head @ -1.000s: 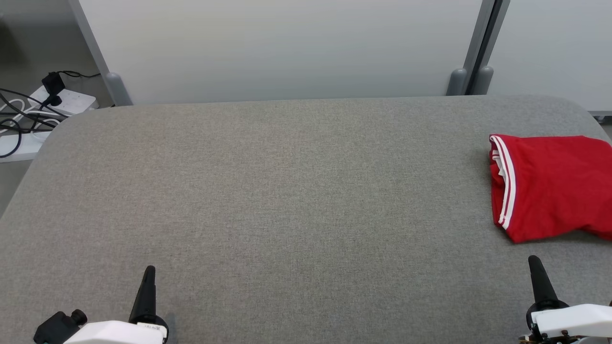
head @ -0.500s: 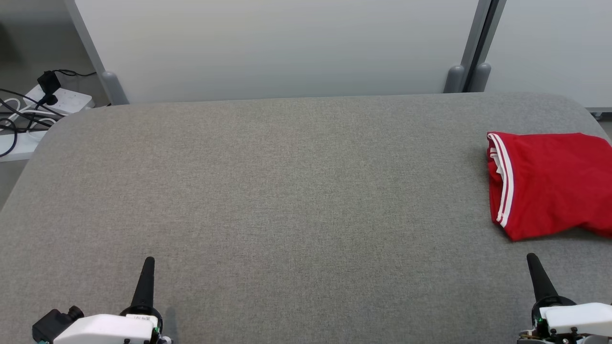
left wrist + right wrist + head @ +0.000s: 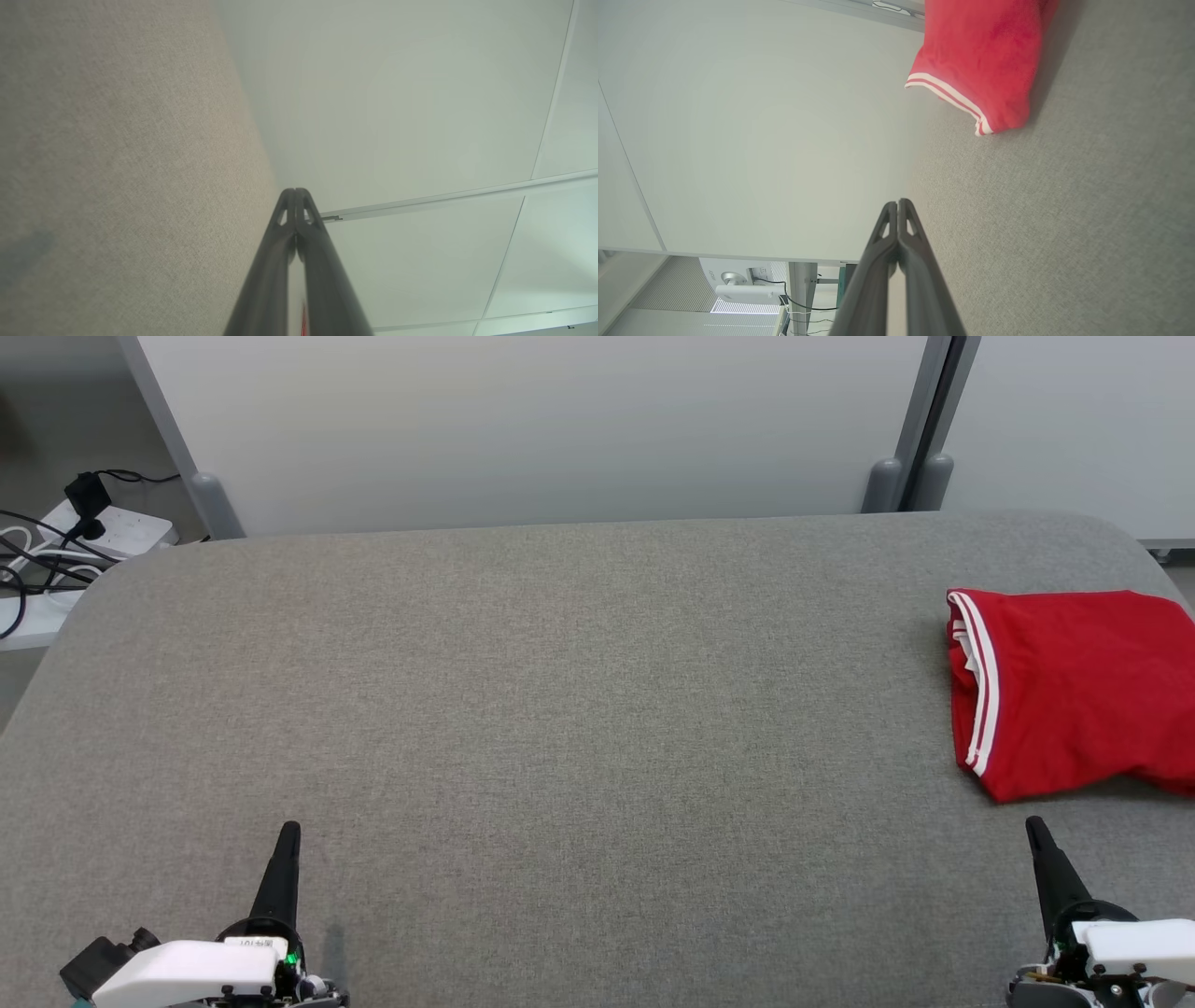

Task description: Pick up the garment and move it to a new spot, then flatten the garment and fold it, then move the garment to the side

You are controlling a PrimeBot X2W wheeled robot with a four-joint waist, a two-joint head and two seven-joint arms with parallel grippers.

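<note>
The left gripper [image 3: 288, 829] and right gripper [image 3: 1033, 825] each have 2 long, dark, tapering fingers [image 3: 273, 280] with cut-out tips above a black collar [image 3: 238, 930] and white housing [image 3: 177, 971]; the left housing bears a small label [image 3: 252, 943], green light [image 3: 292, 959] and black knob [image 3: 98, 963].

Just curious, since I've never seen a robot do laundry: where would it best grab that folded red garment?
Probably the white-striped edge of the red garment, approached from the side facing the middle of the table. There the layers gape a little, giving a lip to pinch. The right gripper, shut, is nearest.
</note>
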